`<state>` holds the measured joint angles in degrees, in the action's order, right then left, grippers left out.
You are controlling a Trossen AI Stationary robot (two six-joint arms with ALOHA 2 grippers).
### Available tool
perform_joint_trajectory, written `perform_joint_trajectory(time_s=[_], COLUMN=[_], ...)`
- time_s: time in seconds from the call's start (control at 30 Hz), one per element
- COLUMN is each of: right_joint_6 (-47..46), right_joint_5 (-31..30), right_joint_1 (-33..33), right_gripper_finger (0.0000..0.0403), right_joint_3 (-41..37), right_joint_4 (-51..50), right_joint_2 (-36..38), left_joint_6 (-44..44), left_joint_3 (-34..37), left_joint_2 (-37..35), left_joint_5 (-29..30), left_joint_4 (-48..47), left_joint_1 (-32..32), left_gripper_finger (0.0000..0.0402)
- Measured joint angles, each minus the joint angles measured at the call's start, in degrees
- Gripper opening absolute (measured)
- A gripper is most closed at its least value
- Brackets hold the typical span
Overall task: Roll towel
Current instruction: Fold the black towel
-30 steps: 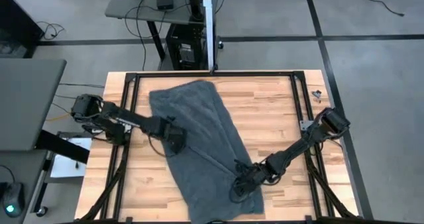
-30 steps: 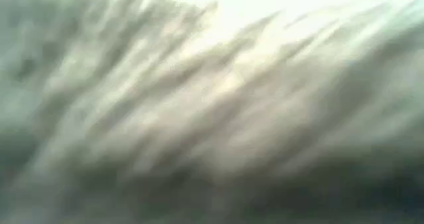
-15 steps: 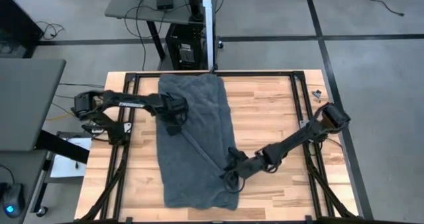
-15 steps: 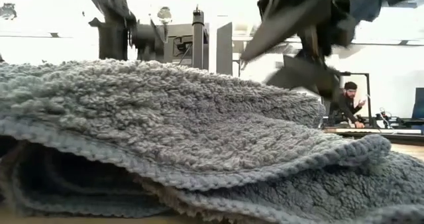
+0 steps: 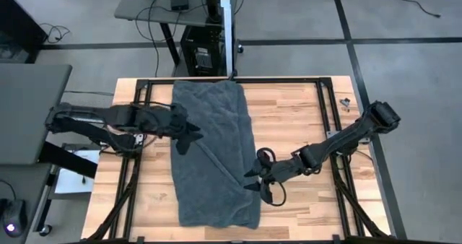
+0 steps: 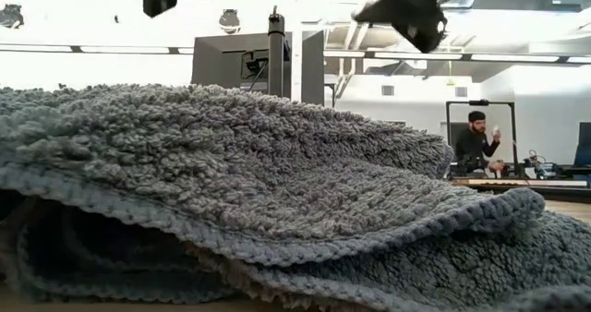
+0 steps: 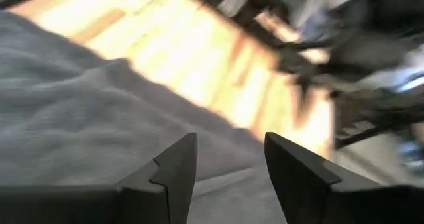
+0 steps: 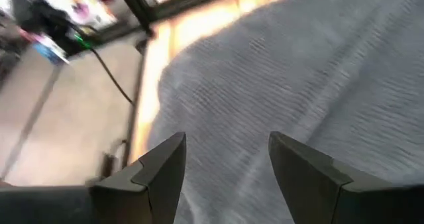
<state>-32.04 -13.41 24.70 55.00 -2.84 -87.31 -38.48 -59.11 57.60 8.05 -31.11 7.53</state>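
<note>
Though the towel now lies spread long and flat down the middle of the desk, nothing of the rolling looks begun yet, to my eye. The left hand hangs high above the cloth's edge on its own side, fingers parted with nothing between them; the right hand sits just off the opposite edge, lower down the cloth, likewise spread and empty. From the level of the desk you can see the near end lying in loose, doubled folds, thick and fluffy. It looks soft and limp, the sort of cloth that sags and bunches rather than holds a shape, light enough but clingy on wood. I'd take it at the two corners of one short end, pinching the hem, so the roll starts even.
</note>
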Motion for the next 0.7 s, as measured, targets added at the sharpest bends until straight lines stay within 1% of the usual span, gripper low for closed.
perform_joint_trajectory(time_s=[0.07, 0.17, 0.3, 0.37, 0.47, 0.57, 0.63, 0.7], right_joint_6=[1.43, 2.54, 2.50, 2.59, 2.95, 4.34, 4.57, 5.33], right_joint_5=[-0.02, -0.10, -3.13, -3.52, -0.74, 0.43, 1.09, 1.11], right_joint_1=[-0.21, 0.42, -0.37, -1.85, -4.60, -6.25, -7.04, -7.58], right_gripper_finger=[0.0209, 0.0209, 0.0209, 0.0209, 0.0209, 0.0209, 0.0209, 0.0209], right_joint_3=[0.00, 0.00, 0.05, 0.11, -0.02, -0.02, -0.02, 0.00], right_joint_4=[-4.32, -8.81, -8.63, -8.74, -6.93, -3.04, -1.94, -2.39], right_joint_2=[-0.08, -0.09, -1.34, -3.97, -9.90, -14.77, -16.27, -16.79], left_joint_6=[-4.37, -11.63, -20.95, -25.84, -32.01, -37.24, -41.06, -44.57], left_joint_3=[0.00, 0.02, 0.04, 0.05, 0.13, 0.04, 0.03, -0.24], left_joint_2=[0.87, 5.59, 16.87, 23.76, 33.33, 41.39, 45.27, 47.31], left_joint_5=[-1.32, -1.05, 4.22, 4.50, 3.72, 1.12, -0.62, -1.79], left_joint_4=[-1.78, -4.32, -4.79, -4.37, 1.19, 7.92, 10.37, 12.27], left_joint_1=[3.64, 11.62, 20.56, 23.56, 27.48, 30.36, 31.98, 33.74], left_gripper_finger=[0.0162, 0.0162, 0.0162, 0.0162, 0.0162, 0.0162, 0.0162, 0.0162])
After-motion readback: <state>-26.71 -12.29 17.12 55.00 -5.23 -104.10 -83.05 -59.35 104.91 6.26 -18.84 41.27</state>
